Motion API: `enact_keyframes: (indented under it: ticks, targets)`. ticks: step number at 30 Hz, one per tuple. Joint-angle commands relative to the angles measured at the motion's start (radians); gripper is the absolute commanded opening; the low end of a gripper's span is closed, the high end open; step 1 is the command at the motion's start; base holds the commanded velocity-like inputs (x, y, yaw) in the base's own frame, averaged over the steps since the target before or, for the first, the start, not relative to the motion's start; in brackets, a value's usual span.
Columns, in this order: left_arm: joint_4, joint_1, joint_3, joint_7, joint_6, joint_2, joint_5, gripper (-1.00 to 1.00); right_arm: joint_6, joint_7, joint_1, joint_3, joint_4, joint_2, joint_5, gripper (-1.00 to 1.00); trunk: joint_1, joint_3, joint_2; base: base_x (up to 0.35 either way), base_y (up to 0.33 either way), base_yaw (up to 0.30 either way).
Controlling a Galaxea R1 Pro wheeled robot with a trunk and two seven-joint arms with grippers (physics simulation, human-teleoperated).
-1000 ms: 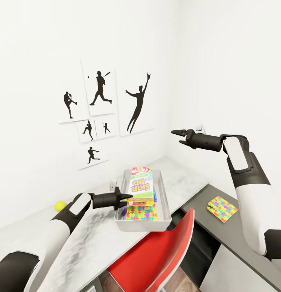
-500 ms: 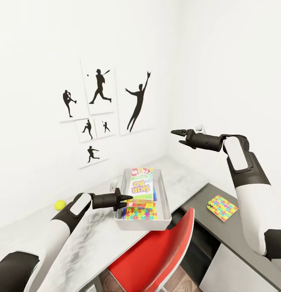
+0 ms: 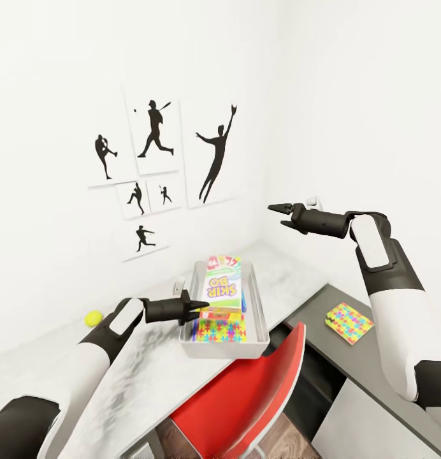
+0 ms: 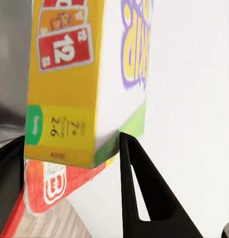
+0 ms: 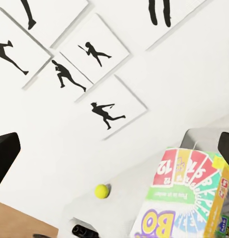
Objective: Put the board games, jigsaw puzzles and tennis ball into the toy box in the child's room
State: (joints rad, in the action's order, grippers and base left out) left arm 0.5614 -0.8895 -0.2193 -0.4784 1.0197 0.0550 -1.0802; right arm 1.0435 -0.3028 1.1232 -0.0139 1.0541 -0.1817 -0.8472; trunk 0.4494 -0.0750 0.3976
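left gripper (image 3: pixel 200 307) fingers clamped on the white SKIP-BO game box (image 3: pixel 222 285) over the pale grey plastic toy box (image 3: pixel 262 322) (jigsaw square (image 3: pixel 221 330) inside), small yellow-green ball (image 3: pixel 93 317) on desk, right gripper (image 3: pixel 275 215) fingers apart, raised well clear

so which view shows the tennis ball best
The right wrist view: the tennis ball sits unobstructed on the table below the pictures. The head view shows it smaller, beyond the left arm.
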Motion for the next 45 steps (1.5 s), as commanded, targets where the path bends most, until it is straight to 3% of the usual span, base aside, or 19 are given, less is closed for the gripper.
enact_keyframes:
  ticks: [1, 4, 9, 13, 45]
  targets:
    - [0.008, -0.002, -0.005, -0.010, -0.009, 0.002, 0.013, -1.00, 0.004, -0.010, 0.001, -0.001, 0.000, 0.000, 0.010, 1.00, 0.001, -0.004, 0.002, 0.000, 0.000, 0.000]
    - [0.018, -0.011, -0.005, -0.010, -0.035, 0.003, 0.036, -1.00, 0.004, -0.010, 0.001, -0.001, 0.000, 0.000, 0.010, 1.00, 0.001, -0.009, 0.002, 0.000, 0.000, 0.000]
    - [0.022, -0.021, -0.003, -0.009, -0.052, 0.004, 0.105, -1.00, 0.004, -0.010, 0.002, 0.000, 0.000, 0.000, 0.010, 1.00, 0.001, -0.017, 0.002, 0.000, 0.000, 0.000]
    - [0.018, -0.023, -0.003, -0.009, -0.055, 0.004, 0.124, -1.00, 0.004, -0.010, 0.001, 0.000, 0.000, 0.001, 0.010, 1.00, 0.001, -0.024, 0.002, 0.000, 0.000, 0.000]
    - [0.014, -0.023, 0.000, -0.011, -0.058, 0.002, 0.122, -1.00, 0.004, -0.010, 0.001, 0.001, 0.001, 0.001, 0.011, 1.00, 0.001, -0.076, 0.002, 0.000, 0.000, 0.000]
